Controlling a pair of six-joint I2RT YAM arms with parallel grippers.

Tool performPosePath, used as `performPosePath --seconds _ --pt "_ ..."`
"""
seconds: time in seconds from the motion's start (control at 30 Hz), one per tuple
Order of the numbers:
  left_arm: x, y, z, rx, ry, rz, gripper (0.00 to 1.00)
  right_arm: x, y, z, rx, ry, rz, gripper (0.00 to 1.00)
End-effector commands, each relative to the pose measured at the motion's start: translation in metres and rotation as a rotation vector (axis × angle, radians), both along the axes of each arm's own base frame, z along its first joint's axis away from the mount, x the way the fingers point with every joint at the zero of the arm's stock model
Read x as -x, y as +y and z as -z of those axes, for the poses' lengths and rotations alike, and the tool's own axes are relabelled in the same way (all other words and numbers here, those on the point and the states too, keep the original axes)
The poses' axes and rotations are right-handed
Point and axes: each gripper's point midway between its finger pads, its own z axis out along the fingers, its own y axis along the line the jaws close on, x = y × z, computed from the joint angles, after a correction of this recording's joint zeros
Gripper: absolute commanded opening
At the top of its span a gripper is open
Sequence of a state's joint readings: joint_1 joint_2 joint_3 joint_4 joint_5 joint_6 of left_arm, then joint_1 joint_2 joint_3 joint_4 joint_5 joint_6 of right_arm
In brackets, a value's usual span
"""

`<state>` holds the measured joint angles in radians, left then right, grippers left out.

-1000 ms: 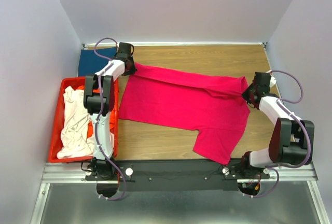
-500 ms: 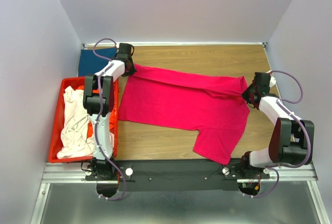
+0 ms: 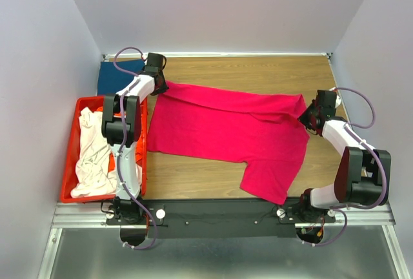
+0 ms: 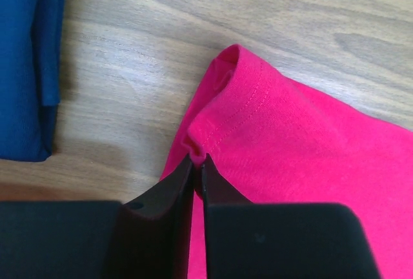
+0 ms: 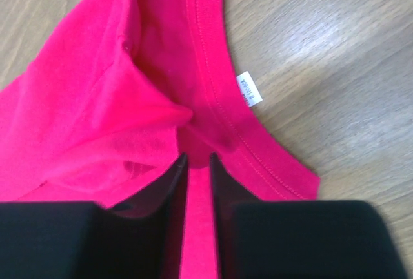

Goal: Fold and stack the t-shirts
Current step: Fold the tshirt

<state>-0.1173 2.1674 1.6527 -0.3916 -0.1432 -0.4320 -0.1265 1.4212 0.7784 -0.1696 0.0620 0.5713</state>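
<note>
The magenta-pink t-shirt (image 3: 226, 134) lies spread across the wooden table, its far edge folded over. My left gripper (image 3: 162, 88) is shut on its far left corner, pinching a fold of hem (image 4: 197, 153). My right gripper (image 3: 306, 115) is just starting to open at the shirt's far right edge, with cloth between the fingers (image 5: 197, 163) near the hem and its white label (image 5: 248, 89). A folded dark blue t-shirt (image 3: 118, 76) lies at the far left corner and also shows in the left wrist view (image 4: 26, 59). Cream-white (image 3: 93, 156) and orange (image 3: 111, 159) shirts lie in the crate.
A red plastic crate (image 3: 70, 163) stands at the left edge beside the left arm. Grey walls enclose the table on three sides. A metal rail (image 3: 219, 217) runs along the near edge. Bare wood (image 3: 258, 69) shows at the back.
The right gripper has moved slightly to the left with the shirt's right edge, smoothing the folded top band. The left gripper holds still.
</note>
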Motion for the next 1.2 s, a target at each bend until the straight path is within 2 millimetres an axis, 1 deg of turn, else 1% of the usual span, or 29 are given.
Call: performPosePath --seconds 0.0,0.03,0.1,0.13,0.2,0.23,0.27,0.3,0.33,0.37,0.4,0.43,0.47,0.5,0.57,0.67,0.77,0.8,0.87,0.9,0.93,0.97,1.07,1.1,1.13,1.17 --pt "-0.002 0.004 -0.016 -0.011 -0.031 -0.019 0.17 -0.005 0.003 -0.017 -0.020 -0.044 -0.017 0.31" --pt "-0.001 0.003 -0.016 -0.012 -0.030 -0.018 0.17 -0.007 0.001 -0.020 -0.010 -0.050 -0.010 0.40" --pt "-0.002 0.004 -0.018 -0.012 -0.039 -0.021 0.17 -0.010 -0.003 -0.026 0.006 -0.065 0.002 0.48" --pt "-0.003 0.004 -0.020 -0.015 -0.045 -0.022 0.17 -0.015 -0.008 -0.034 0.031 -0.081 0.019 0.54" --pt "-0.004 0.006 -0.020 -0.022 -0.046 -0.026 0.17 -0.022 -0.014 -0.041 0.054 -0.095 0.031 0.59" --pt "-0.004 0.006 -0.019 -0.026 -0.043 -0.023 0.17 -0.026 -0.016 -0.040 0.060 -0.091 0.035 0.60" --pt "-0.003 0.007 -0.019 -0.030 -0.040 -0.026 0.17 -0.036 -0.016 -0.051 0.060 -0.117 0.030 0.60" --pt "-0.003 0.007 -0.018 -0.032 -0.038 -0.024 0.17 -0.042 -0.013 -0.046 0.044 -0.104 0.014 0.60" --pt "-0.002 0.008 -0.016 -0.034 -0.032 -0.025 0.17 -0.048 -0.011 -0.048 0.035 -0.108 -0.001 0.60" --pt "-0.002 0.008 -0.015 -0.038 -0.031 -0.027 0.19 -0.057 -0.009 -0.056 0.024 -0.128 -0.011 0.60" --pt "-0.001 0.009 -0.015 -0.041 -0.028 -0.029 0.19 -0.062 -0.007 -0.056 0.009 -0.129 -0.020 0.60" --pt "0.000 0.010 -0.013 -0.044 -0.026 -0.031 0.19 -0.065 -0.002 -0.053 -0.016 -0.123 -0.037 0.60" --pt "0.001 0.011 -0.013 -0.049 -0.024 -0.037 0.19 -0.068 -0.002 -0.051 -0.022 -0.121 -0.034 0.60" --pt "0.002 0.012 -0.014 -0.053 -0.022 -0.040 0.19 -0.072 0.003 -0.054 -0.041 -0.130 -0.055 0.60" --pt "0.002 0.015 -0.017 -0.065 -0.027 -0.048 0.20 -0.074 0.005 -0.049 -0.048 -0.119 -0.065 0.60" --pt "0.002 0.018 -0.021 -0.083 -0.031 -0.055 0.24 -0.076 0.004 -0.046 -0.042 -0.116 -0.073 0.60" --pt "0.002 0.019 -0.029 -0.087 -0.045 -0.059 0.30 -0.079 0.000 -0.044 -0.021 -0.110 -0.073 0.60" --pt "0.003 0.018 -0.031 -0.085 -0.047 -0.060 0.36 -0.080 0.000 -0.044 -0.018 -0.109 -0.074 0.60" --pt "0.006 0.016 -0.032 -0.082 -0.047 -0.056 0.42 -0.086 -0.003 -0.046 -0.009 -0.117 -0.067 0.60" --pt "0.007 0.015 -0.037 -0.079 -0.055 -0.057 0.53 -0.088 -0.005 -0.045 -0.005 -0.115 -0.066 0.61" --pt "0.009 0.012 -0.038 -0.074 -0.055 -0.048 0.55 -0.092 -0.007 -0.048 -0.005 -0.123 -0.062 0.61" --pt "0.010 0.009 -0.046 -0.068 -0.071 -0.045 0.56 -0.094 -0.009 -0.047 -0.006 -0.123 -0.059 0.61" --pt "0.009 0.004 -0.059 -0.057 -0.099 -0.039 0.56 -0.101 -0.011 -0.043 -0.021 -0.121 -0.061 0.61" --pt "0.006 0.002 -0.064 -0.049 -0.118 -0.034 0.48 -0.105 -0.011 -0.045 -0.028 -0.128 -0.060 0.60" --pt "0.004 0.001 -0.066 -0.043 -0.129 -0.030 0.44 -0.107 -0.011 -0.044 -0.031 -0.129 -0.062 0.60" --pt "0.000 -0.001 -0.069 -0.037 -0.140 -0.021 0.42 -0.110 -0.012 -0.039 -0.036 -0.125 -0.063 0.60"
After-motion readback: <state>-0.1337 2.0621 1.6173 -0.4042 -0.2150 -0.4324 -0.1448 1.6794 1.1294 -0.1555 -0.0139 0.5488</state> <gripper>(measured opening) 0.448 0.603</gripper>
